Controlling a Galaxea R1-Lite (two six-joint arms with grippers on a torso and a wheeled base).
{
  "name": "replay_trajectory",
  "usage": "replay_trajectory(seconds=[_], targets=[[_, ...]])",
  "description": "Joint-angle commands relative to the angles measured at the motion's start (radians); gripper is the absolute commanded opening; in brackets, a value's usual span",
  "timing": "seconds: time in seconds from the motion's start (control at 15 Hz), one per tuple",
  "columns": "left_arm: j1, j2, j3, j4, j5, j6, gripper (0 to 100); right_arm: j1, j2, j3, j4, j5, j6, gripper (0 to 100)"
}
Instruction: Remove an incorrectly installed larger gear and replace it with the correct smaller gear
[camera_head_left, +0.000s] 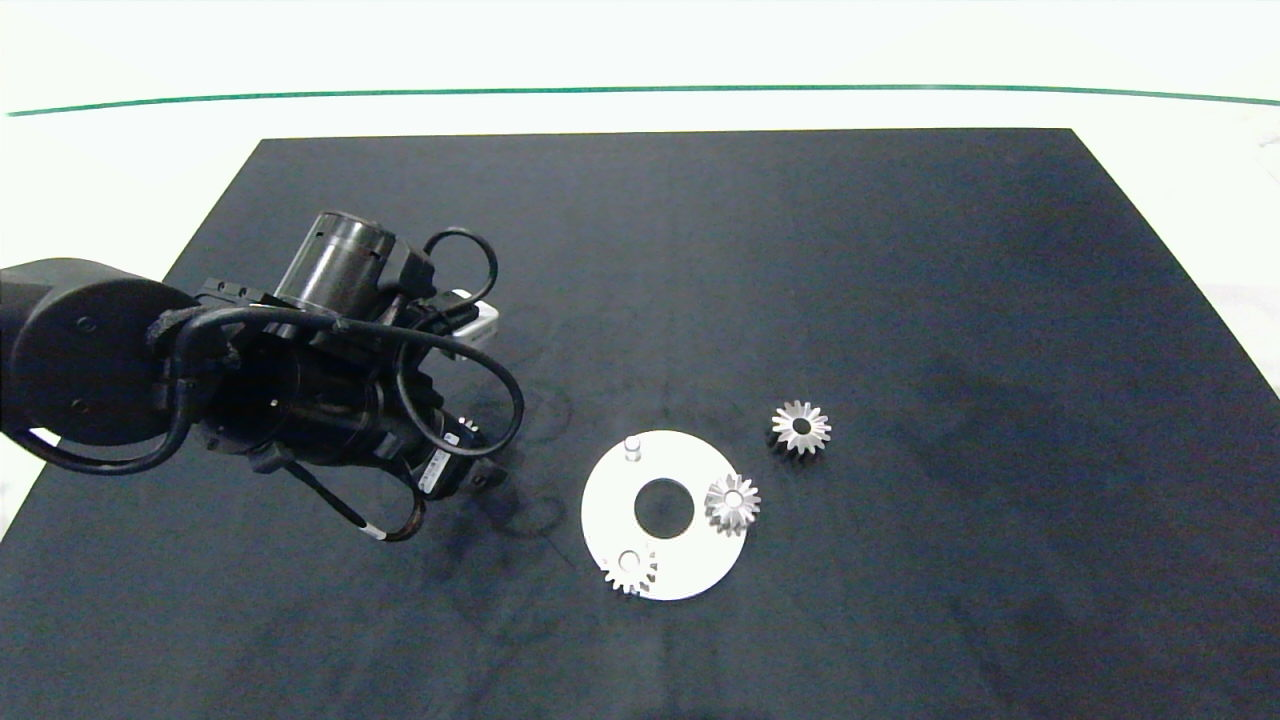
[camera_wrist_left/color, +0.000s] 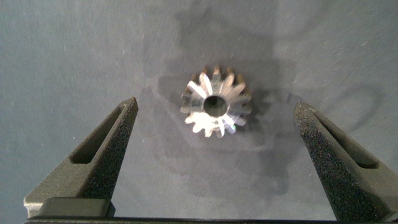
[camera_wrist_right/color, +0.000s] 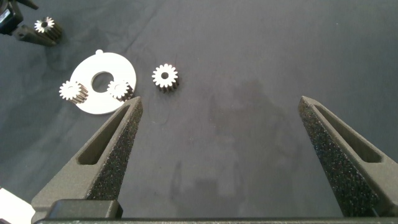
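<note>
Lying flat on the black mat's left half: smaller gear, steel, rigid, slick; grip across opposite teeth. Left gripper spread wide above, empty. Right gripper likewise open.

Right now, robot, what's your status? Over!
Left claw open, straddling the smaller gear on the mat. Right claw open, holding nothing. One peg bare; larger gear loose beside the disc. Nothing in the way.
</note>
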Motion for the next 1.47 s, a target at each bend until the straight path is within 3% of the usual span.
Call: replay_trajectory(seconds=[0.07,0.6,1.47], targets=[[-0.002,0.014,-0.008,0.001,0.002,-0.001,100,0.000,0.003,0.000,0.002,-0.002,-0.002,100],[0.006,0.037,-0.008,0.006,0.002,-0.004,99,0.000,0.008,0.000,0.002,0.000,-0.002,100],[-0.005,0.055,-0.039,0.027,0.000,-0.050,72,0.000,0.011,0.006,0.000,0.006,-0.009,100]])
